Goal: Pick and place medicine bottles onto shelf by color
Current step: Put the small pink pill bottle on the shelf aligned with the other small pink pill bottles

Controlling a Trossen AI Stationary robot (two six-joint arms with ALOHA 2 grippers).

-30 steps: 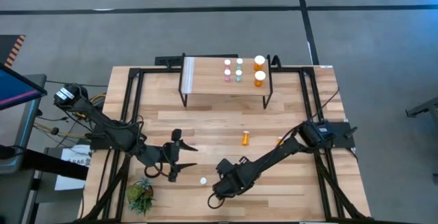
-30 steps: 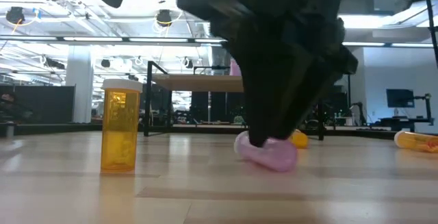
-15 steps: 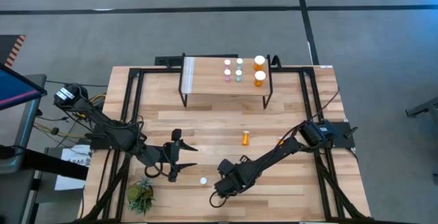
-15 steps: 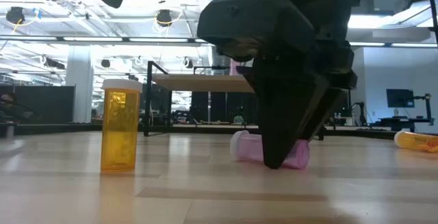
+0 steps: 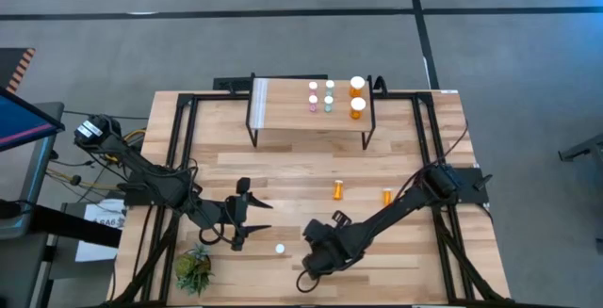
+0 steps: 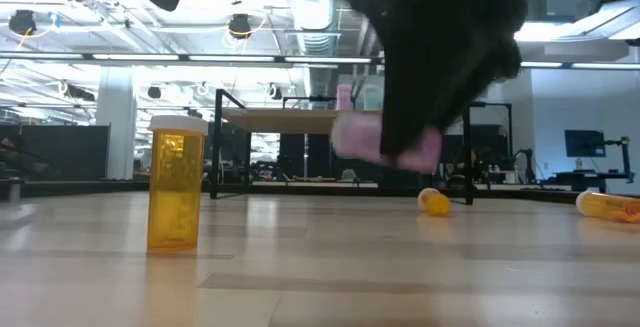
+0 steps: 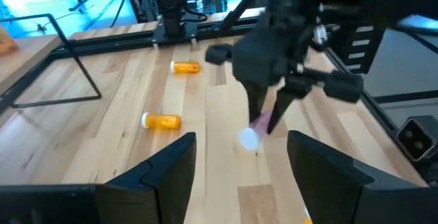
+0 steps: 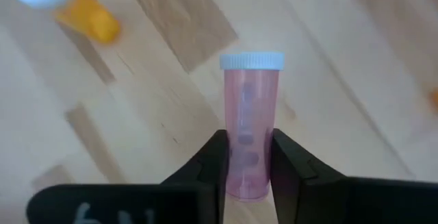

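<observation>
Pale wooden bench point(image 5: 283, 171) carries the shelf point(image 5: 283, 108) at its far edge, with pink, teal and orange bottles grouped toward the shelf's right end. Near the front edge, the right gripper point(image 8: 246, 159) clamps a pink bottle point(image 8: 249, 121) between its fingers, lifted clear of the wood. The left gripper point(image 5: 247, 213) waits beside it, spread wide and holding nothing.
</observation>
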